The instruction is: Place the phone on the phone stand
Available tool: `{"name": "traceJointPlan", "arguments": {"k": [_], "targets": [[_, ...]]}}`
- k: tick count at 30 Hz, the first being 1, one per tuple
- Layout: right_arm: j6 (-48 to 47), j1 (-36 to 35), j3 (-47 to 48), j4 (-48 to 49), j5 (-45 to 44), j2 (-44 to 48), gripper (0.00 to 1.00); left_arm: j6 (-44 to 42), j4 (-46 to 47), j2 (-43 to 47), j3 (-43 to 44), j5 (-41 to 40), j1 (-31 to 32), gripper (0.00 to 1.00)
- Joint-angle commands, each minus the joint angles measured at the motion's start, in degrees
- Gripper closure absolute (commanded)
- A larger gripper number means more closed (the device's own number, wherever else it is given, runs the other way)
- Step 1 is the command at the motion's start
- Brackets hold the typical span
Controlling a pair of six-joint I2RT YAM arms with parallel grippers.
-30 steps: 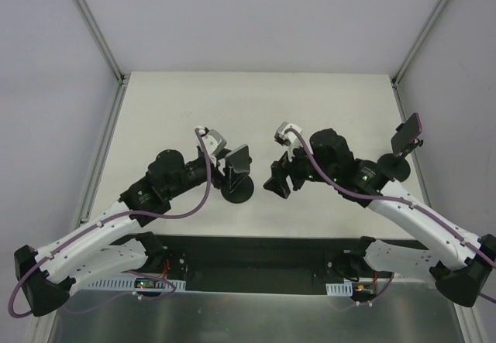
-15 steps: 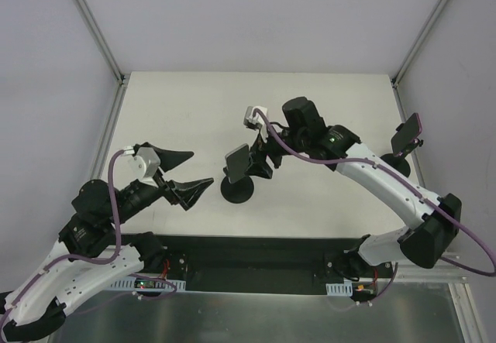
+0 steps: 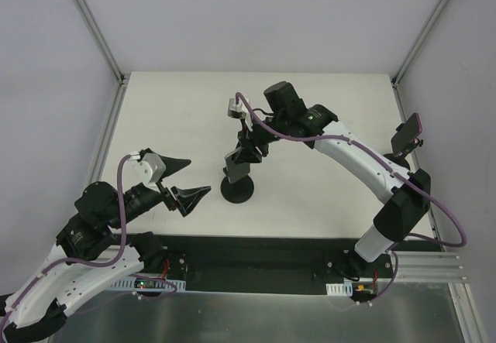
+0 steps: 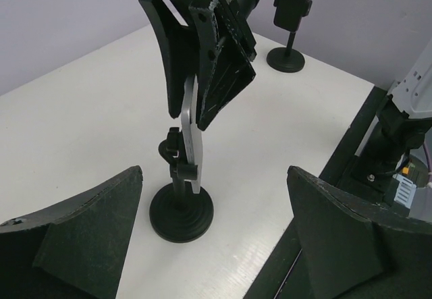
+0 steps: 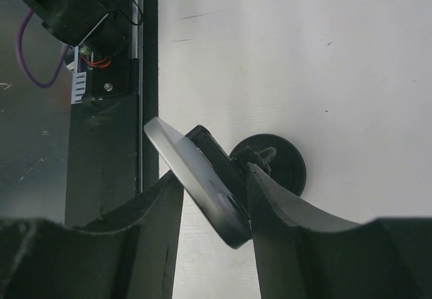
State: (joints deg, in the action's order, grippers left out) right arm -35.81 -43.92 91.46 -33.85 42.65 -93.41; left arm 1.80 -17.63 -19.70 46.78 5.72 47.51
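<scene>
A thin phone (image 3: 237, 163) with a grey back and dark front leans on the clip of a black phone stand (image 3: 237, 190) with a round disc base, mid-table. My right gripper (image 3: 245, 149) comes down over the phone's top edge with a finger on each face, closing on it. In the right wrist view the phone (image 5: 196, 171) lies tilted between my right gripper's (image 5: 216, 177) fingers, above the stand base (image 5: 287, 167). My left gripper (image 3: 200, 176) is open and empty, left of the stand, facing the phone (image 4: 192, 144) and the stand base (image 4: 181, 212).
A second dark phone (image 3: 408, 134) with a pinkish-purple edge sits on a like stand at the table's right edge; that stand also shows in the left wrist view (image 4: 285, 59). The black rail (image 3: 256, 250) runs along the near table edge. Metal posts stand at the back corners.
My left gripper drew back from the phone on the middle stand to the lower left, open. My right gripper moved in from the right and is closing over the phone's top.
</scene>
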Motion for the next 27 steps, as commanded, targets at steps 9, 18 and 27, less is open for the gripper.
{"name": "traceJointPlan", "arguments": {"k": [9, 18, 27], "targets": [[3.18, -0.46, -3.48, 3.70, -1.86, 5.77, 1.00, -1.28, 0.66, 0.72, -2.66, -3.87, -0.66, 0.14], [19.19, 5.06, -1.72, 3.97, -41.57, 14.99, 1.00, -0.40, 1.98, 2.30, -5.21, -5.45, -0.66, 0.14], [22.01, 29.57, -0.67, 7.73, -46.00, 22.92, 1.00, -1.28, 2.33, 1.77, -5.65, -5.10, -1.19, 0.15]]}}
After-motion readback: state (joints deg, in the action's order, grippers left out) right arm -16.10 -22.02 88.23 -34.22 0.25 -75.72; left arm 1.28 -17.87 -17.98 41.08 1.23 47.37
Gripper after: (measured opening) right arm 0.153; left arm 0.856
